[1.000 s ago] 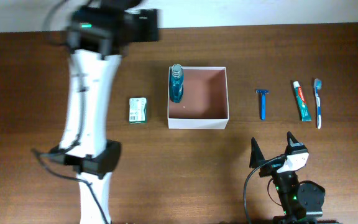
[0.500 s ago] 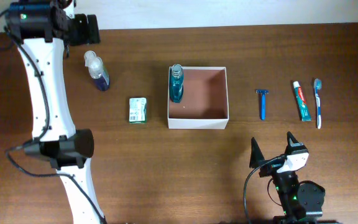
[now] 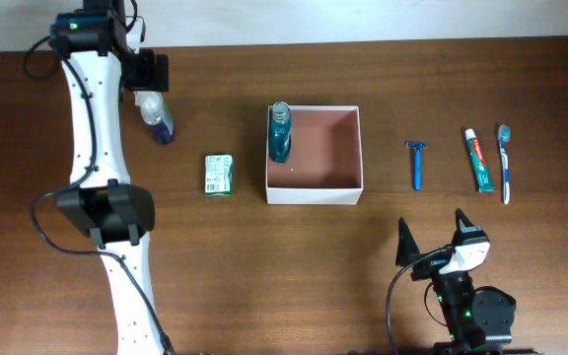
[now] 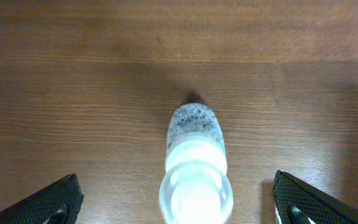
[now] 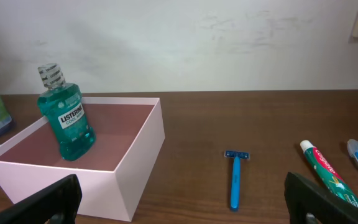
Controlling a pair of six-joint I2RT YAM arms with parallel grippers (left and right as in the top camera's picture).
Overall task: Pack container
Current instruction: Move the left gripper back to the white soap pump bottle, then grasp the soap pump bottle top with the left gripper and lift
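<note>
The container (image 3: 314, 194) is a square white-walled box with a reddish-brown inside at the table's middle; it also shows in the right wrist view (image 5: 55, 180). A green mouthwash bottle (image 3: 280, 133) stands upright in its left side. My left gripper (image 3: 149, 87) is open at the far left, its fingers still above a clear bottle with blue liquid and a white cap (image 3: 158, 120). In the left wrist view the bottle (image 4: 194, 180) stands below the open fingers (image 4: 179, 208), apart from both. My right gripper (image 3: 432, 242) is open and empty near the front edge.
A green soap box (image 3: 219, 174) lies left of the container. A blue razor (image 3: 417, 164), a toothpaste tube (image 3: 478, 160) and a toothbrush (image 3: 505, 163) lie in a row to its right.
My left arm has swung to the far left and its gripper has come down over the clear blue bottle. The right arm has not moved.
</note>
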